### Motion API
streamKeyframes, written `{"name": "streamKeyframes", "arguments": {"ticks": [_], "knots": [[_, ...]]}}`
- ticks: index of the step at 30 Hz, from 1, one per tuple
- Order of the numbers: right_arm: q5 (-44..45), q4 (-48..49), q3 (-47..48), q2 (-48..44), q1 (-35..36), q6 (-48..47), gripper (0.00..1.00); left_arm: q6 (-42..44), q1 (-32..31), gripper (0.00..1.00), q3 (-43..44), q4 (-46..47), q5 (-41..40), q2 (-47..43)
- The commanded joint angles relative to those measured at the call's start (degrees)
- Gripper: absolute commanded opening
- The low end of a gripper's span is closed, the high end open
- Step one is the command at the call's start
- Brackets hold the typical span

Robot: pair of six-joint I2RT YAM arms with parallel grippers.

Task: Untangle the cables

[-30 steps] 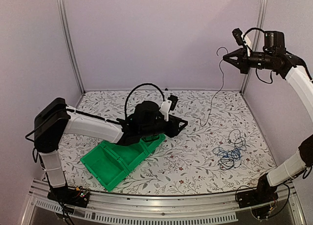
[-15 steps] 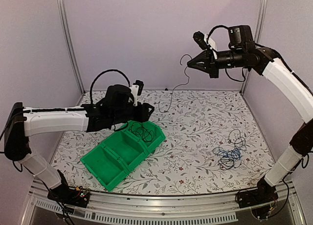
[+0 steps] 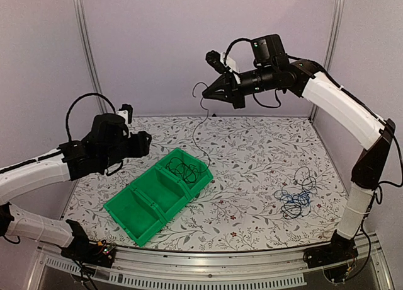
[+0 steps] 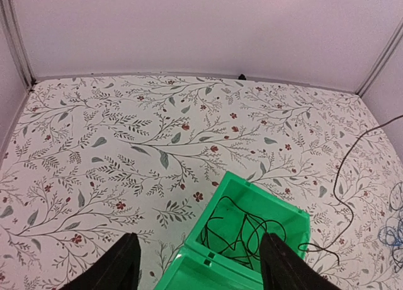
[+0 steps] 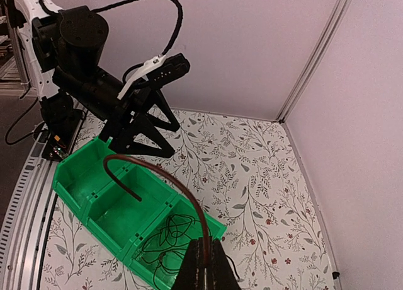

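Desk: flat, covered in a matte white cloth printed with grey leaf sprigs and small red flowers; plain pale walls on three sides. Green bin: glossy moulded plastic, three rectangular compartments in a row, set diagonally on the desk's left-centre. Right claw: black, raised high over the desk's middle, pointing left, fingers clenched tight on the hanging black cable. This cable is thin and wiry; a short hooked end curls up past the fingertips, and the rest drops in a loose wavy line to the bin's far compartment. Whether its lower end touches the bin cannot be told. Left claw: released, its two black fingers spread wide with nothing between them, held above the desk just left of the bin and well apart from every cable. Coiled black cable: a loose knot of thin loops lying inside the far compartment, below the right claw. Blue-and-black tangle: small mixed loops flat on the desk at right, away from both claws.
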Motion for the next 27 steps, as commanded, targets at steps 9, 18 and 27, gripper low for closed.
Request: {"name": "streamKeyframes", "arguments": {"ticks": [9, 18, 27], "knots": [[1.56, -0.28, 4.58, 10.76, 4.64, 0.8, 0.0, -1.89, 2.53, 0.67, -6.07, -0.6, -1.19, -6.73], [-1.66, 1.13, -1.34, 15.95, 4.86, 2.44, 0.0, -2.2, 3.23, 0.67, -8.13, -0.04, -1.19, -8.17], [-3.83, 0.82, -3.51, 23.3, 5.72, 4.07, 0.0, -2.61, 3.8, 0.67, -9.64, -0.06, -1.14, -8.63]]}}
